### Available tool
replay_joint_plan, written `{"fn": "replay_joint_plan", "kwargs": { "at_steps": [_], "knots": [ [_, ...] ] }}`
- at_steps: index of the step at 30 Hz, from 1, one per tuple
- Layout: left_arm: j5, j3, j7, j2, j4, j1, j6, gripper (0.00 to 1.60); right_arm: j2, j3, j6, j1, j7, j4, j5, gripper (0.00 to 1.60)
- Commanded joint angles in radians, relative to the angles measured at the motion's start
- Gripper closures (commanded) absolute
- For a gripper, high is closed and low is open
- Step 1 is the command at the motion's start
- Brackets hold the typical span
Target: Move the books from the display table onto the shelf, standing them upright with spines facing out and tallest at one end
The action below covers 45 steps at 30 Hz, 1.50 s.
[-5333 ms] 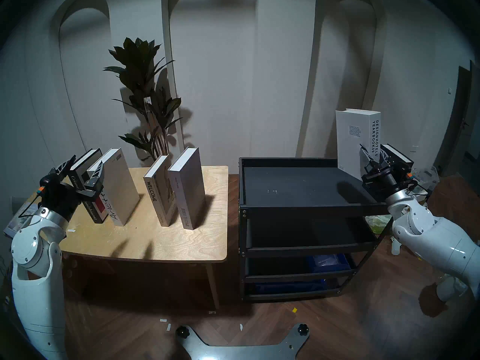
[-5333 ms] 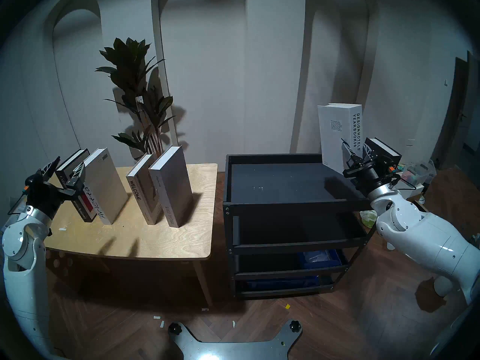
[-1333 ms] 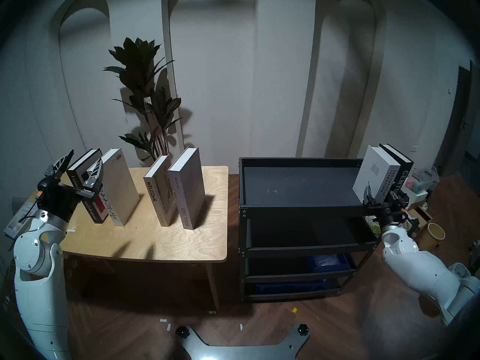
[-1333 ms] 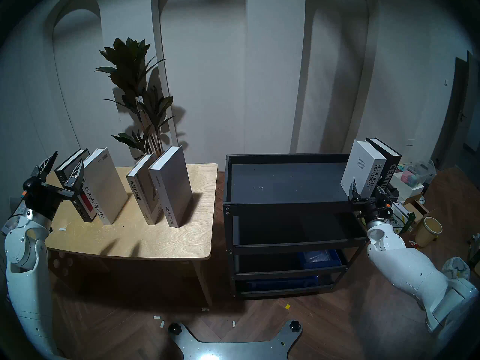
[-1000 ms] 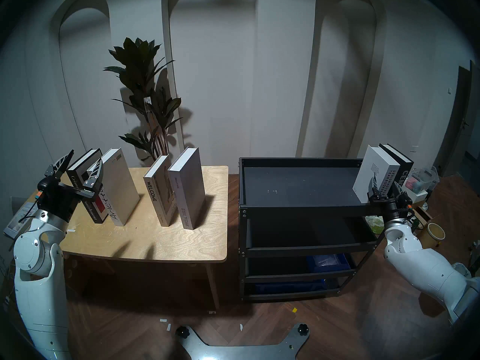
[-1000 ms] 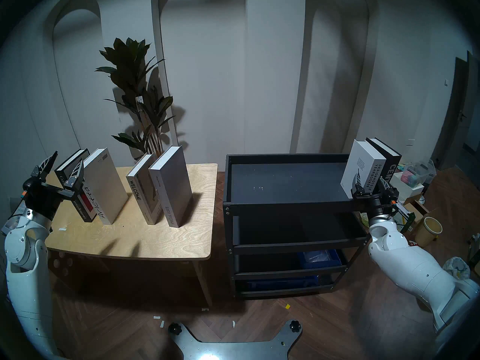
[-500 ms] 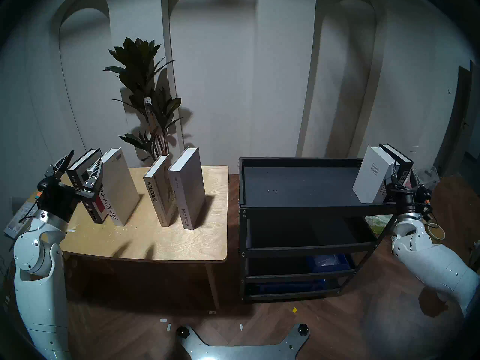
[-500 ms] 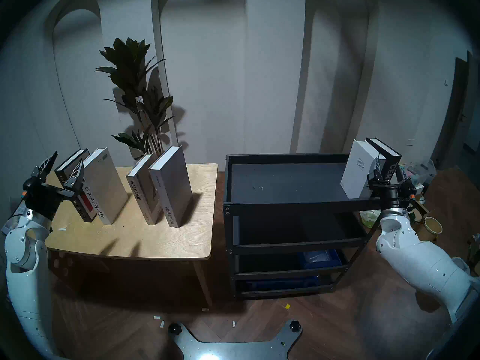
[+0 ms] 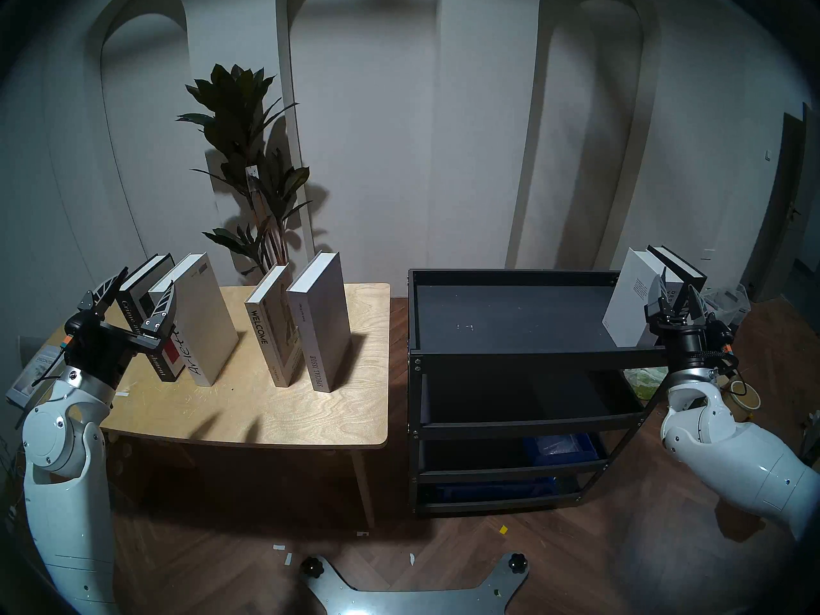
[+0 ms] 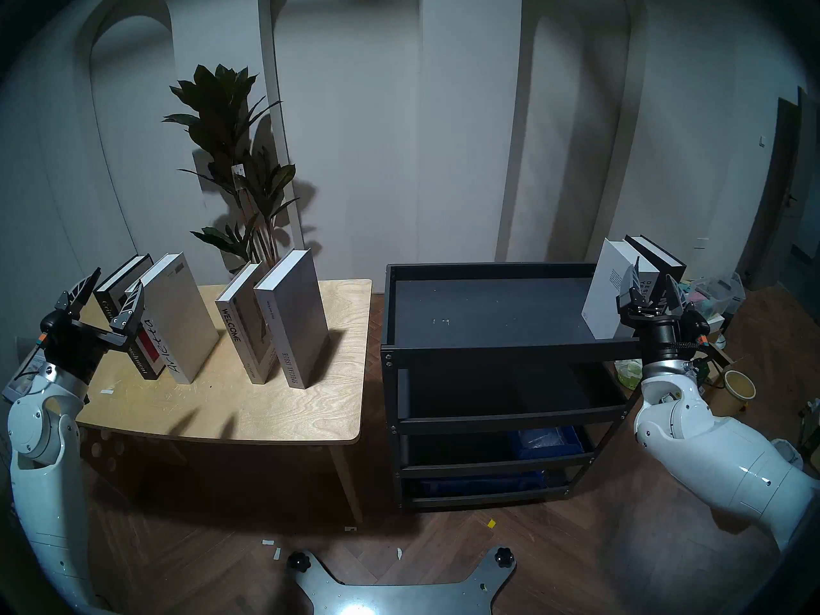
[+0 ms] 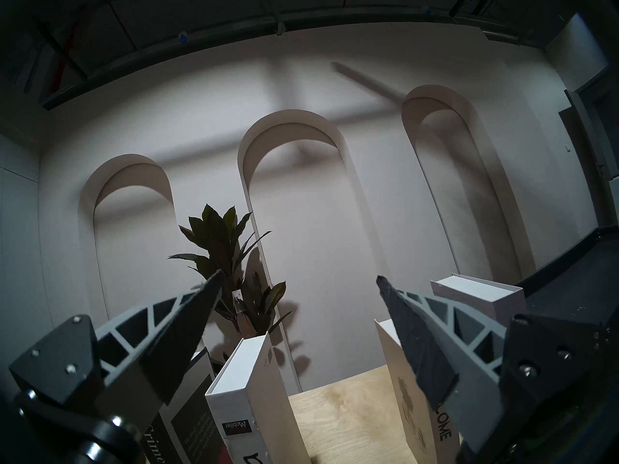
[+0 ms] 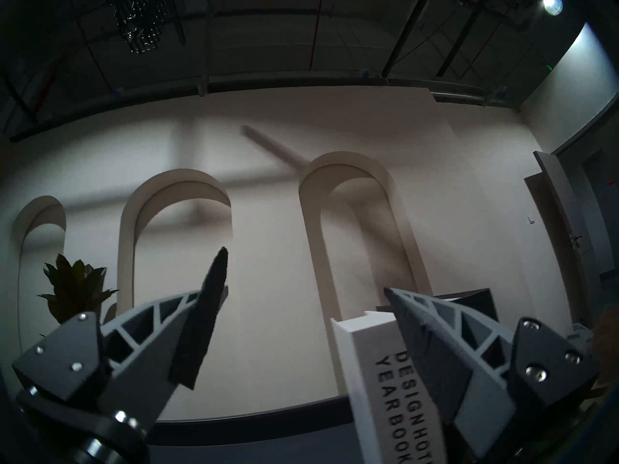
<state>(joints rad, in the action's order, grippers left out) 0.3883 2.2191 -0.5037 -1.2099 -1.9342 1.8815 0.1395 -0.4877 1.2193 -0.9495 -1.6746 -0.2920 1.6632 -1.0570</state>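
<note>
From the head cameras I see my left gripper (image 9: 135,297) with jaws spread wide, held in front of the black Crime and Punishment book (image 9: 144,310). That book leans on the display table (image 9: 284,412), with the white Arietta book (image 9: 206,319) just to its right and the Welcome book (image 9: 270,325) and Special Issue book (image 9: 319,321) farther right. My right gripper (image 9: 676,301) is spread too, holding nothing, right in front of the white Designhotels Yearbook (image 9: 632,303), which stands on the shelf (image 9: 510,356) beside the black Century book (image 9: 679,265).

The left wrist camera shows both fingers apart, Arietta low between them, Crime and Punishment behind the left-hand one.

The right wrist camera shows the yearbook's spine (image 12: 392,379) tight against the right-hand finger (image 12: 445,349); I can't tell whether they touch.

My worry: the yearbook sits at the shelf's far end, so a brush from that finger could tip it. On the left, reaching in carelessly could knock Arietta or topple the leaning row.
</note>
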Motion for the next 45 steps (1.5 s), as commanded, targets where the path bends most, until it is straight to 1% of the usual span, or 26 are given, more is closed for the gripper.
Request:
{"fn": "replay_joint_plan", "kwargs": {
  "at_steps": [1, 2, 4, 6, 7, 8, 10, 11, 12, 13, 16, 17, 18, 19, 20, 21, 22, 23, 24, 25, 31, 34, 35, 36, 37, 45],
  "knots": [
    [0.006, 0.022, -0.009, -0.006, -0.009, 0.020, 0.009, 0.00, -0.091, -0.058, -0.010, 0.013, 0.040, 0.118, 0.037, 0.00],
    [0.008, 0.025, -0.011, -0.007, -0.010, 0.023, 0.010, 0.00, -0.106, -0.075, -0.010, 0.013, 0.043, 0.142, 0.040, 0.00],
    [0.011, 0.030, -0.015, -0.009, -0.010, 0.029, 0.010, 0.00, -0.135, -0.105, -0.010, 0.020, 0.054, 0.159, 0.053, 0.00],
    [0.014, 0.035, -0.019, -0.011, -0.009, 0.034, 0.010, 0.00, -0.162, -0.138, -0.010, 0.019, 0.059, 0.205, 0.062, 0.00],
    [0.016, 0.037, -0.020, -0.012, -0.009, 0.035, 0.010, 0.00, -0.162, -0.157, -0.010, 0.028, 0.066, 0.193, 0.068, 0.00],
    [0.019, 0.040, -0.022, -0.014, -0.009, 0.037, 0.011, 0.00, -0.191, -0.171, -0.010, 0.023, 0.065, 0.230, 0.073, 0.00],
    [0.022, 0.046, -0.025, -0.014, -0.010, 0.039, 0.011, 0.00, -0.207, -0.207, -0.009, 0.031, 0.071, 0.246, 0.084, 0.00],
    [0.025, 0.049, -0.027, -0.015, -0.010, 0.040, 0.012, 0.00, -0.230, -0.222, -0.004, 0.030, 0.070, 0.271, 0.091, 0.00],
    [0.028, 0.050, -0.028, -0.016, -0.011, 0.039, 0.012, 0.00, -0.221, -0.242, -0.005, 0.039, 0.074, 0.264, 0.093, 0.00],
    [0.031, 0.053, -0.031, -0.016, -0.012, 0.040, 0.013, 0.00, -0.247, -0.258, 0.000, 0.038, 0.073, 0.293, 0.100, 0.00],
    [0.037, 0.059, -0.036, -0.018, -0.013, 0.041, 0.013, 0.00, -0.270, -0.308, 0.007, 0.043, 0.074, 0.320, 0.116, 0.00],
    [0.039, 0.061, -0.038, -0.019, -0.013, 0.041, 0.013, 0.00, -0.298, -0.322, 0.014, 0.038, 0.067, 0.351, 0.124, 0.00],
    [0.041, 0.062, -0.039, -0.019, -0.013, 0.042, 0.013, 0.00, -0.291, -0.341, 0.012, 0.043, 0.069, 0.346, 0.128, 0.00],
    [0.044, 0.064, -0.042, -0.020, -0.013, 0.043, 0.014, 0.00, -0.313, -0.357, 0.019, 0.039, 0.063, 0.370, 0.135, 0.00],
    [0.044, 0.064, -0.042, -0.020, -0.013, 0.043, 0.014, 0.00, -0.313, -0.357, 0.019, 0.039, 0.063, 0.370, 0.135, 0.00],
    [0.047, 0.066, -0.045, -0.021, -0.014, 0.043, 0.014, 0.00, -0.325, -0.387, 0.028, 0.039, 0.056, 0.386, 0.144, 0.00],
    [0.050, 0.068, -0.047, -0.022, -0.014, 0.044, 0.014, 0.00, -0.346, -0.398, 0.042, 0.032, 0.047, 0.410, 0.151, 0.00],
    [0.050, 0.068, -0.047, -0.022, -0.014, 0.044, 0.014, 0.00, -0.346, -0.398, 0.042, 0.032, 0.047, 0.410, 0.151, 0.00],
    [0.055, 0.071, -0.052, -0.024, -0.015, 0.044, 0.015, 0.00, -0.359, -0.427, 0.066, 0.035, 0.030, 0.427, 0.167, 0.00],
    [0.057, 0.072, -0.054, -0.024, -0.015, 0.044, 0.015, 0.00, -0.373, -0.433, 0.086, 0.029, 0.017, 0.447, 0.173, 0.00],
    [0.067, 0.078, -0.066, -0.028, -0.014, 0.044, 0.016, 0.00, -0.436, -0.486, 0.185, 0.065, -0.051, 0.422, 0.231, 0.00],
    [0.072, 0.080, -0.073, -0.029, -0.013, 0.043, 0.016, 0.00, -0.478, -0.519, 0.251, 0.094, -0.086, 0.395, 0.271, 0.00],
    [0.072, 0.080, -0.073, -0.029, -0.013, 0.043, 0.016, 0.00, -0.478, -0.519, 0.251, 0.094, -0.086, 0.395, 0.271, 0.00],
    [0.075, 0.081, -0.077, -0.030, -0.013, 0.043, 0.016, 0.00, -0.506, -0.537, 0.290, 0.111, -0.110, 0.378, 0.300, 0.00],
    [0.076, 0.082, -0.078, -0.031, -0.013, 0.043, 0.016, 0.00, -0.509, -0.546, 0.306, 0.119, -0.119, 0.373, 0.312, 0.00],
    [0.084, 0.086, -0.091, -0.032, -0.011, 0.042, 0.015, 0.00, -0.598, -0.600, 0.416, 0.181, -0.191, 0.304, 0.428, 0.00]
  ]
}}
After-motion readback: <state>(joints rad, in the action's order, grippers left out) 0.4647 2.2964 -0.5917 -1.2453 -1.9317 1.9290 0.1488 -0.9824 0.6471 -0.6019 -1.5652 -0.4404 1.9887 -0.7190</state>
